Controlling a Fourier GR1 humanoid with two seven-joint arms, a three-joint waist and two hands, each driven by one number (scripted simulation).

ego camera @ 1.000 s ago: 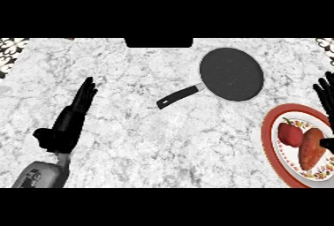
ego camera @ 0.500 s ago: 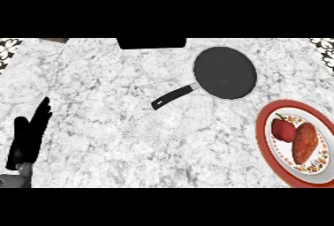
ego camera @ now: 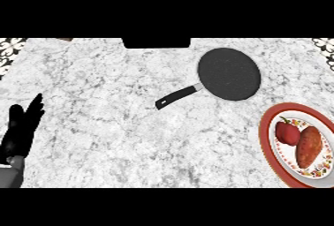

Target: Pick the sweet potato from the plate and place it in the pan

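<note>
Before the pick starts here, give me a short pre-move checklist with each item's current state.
1. Sweet potato on the plate, uncovered: ok.
2. Red vegetable lies right beside the sweet potato; whether they touch: cannot tell.
3. Pan holds nothing, handle pointing away from the plate: ok.
4. Counter between plate and pan is bare: ok.
5. Right hand in view to make the pick: not ok, it shows nowhere.
6. Left hand open at the left edge, apart from pan and plate: ok.
</note>
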